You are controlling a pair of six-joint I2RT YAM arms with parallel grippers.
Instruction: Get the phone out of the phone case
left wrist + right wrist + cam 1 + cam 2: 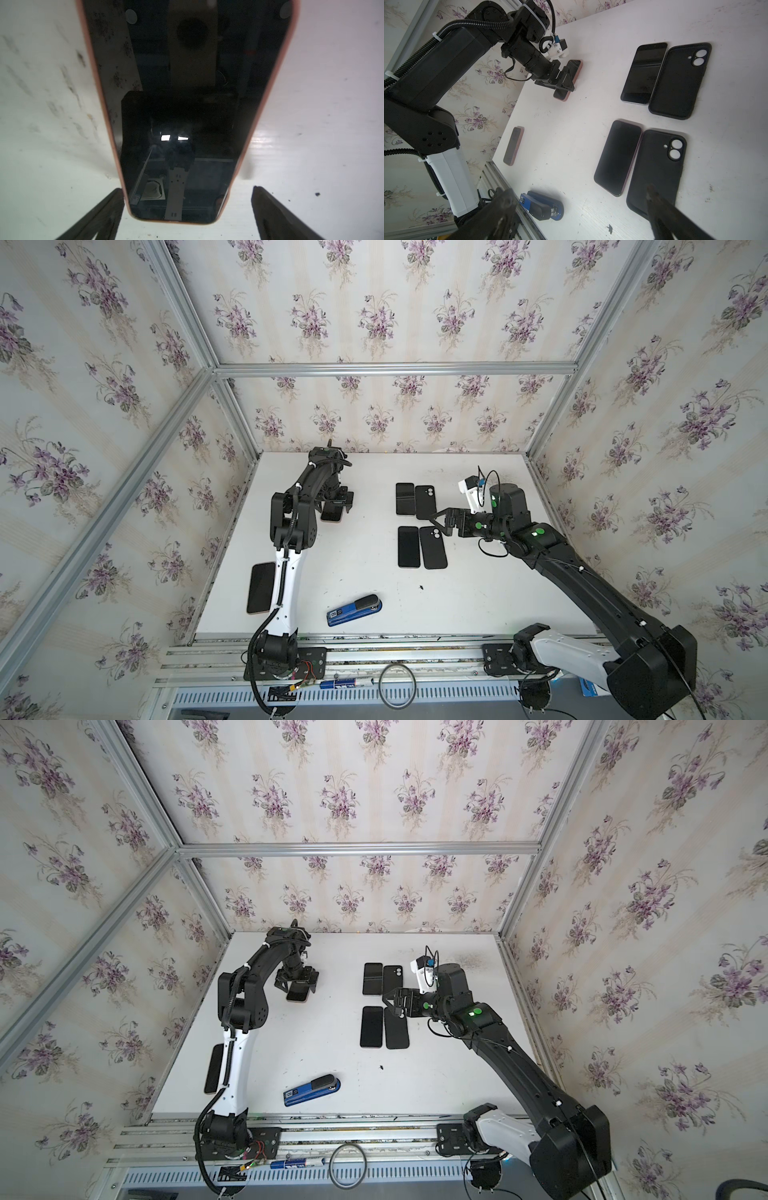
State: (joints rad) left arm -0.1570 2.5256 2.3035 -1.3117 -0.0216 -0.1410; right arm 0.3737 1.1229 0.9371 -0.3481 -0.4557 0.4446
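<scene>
Phone (331, 516) is lying flat, screen up, in its pink case (269, 91) on the far left part of the white surface (365, 585), clear of the left and back edges. Its long axis is running roughly from the near edge toward the back wall; I cannot tell which end is the top. The left tool (336, 506) is straddling it with jaws spread, one finger along each long side, not closed on it. Bare surface is lying open to its right and toward the near edge, as far as a stapler (354, 610). A second cased phone (261, 587) is sitting at the left edge. Well to the right, bare phones (405, 498) and black cases (433, 549) are lying in pairs, with the right tool (436, 525) hanging open-jawed over them. Floral walls (374, 323) are closing in three sides.
</scene>
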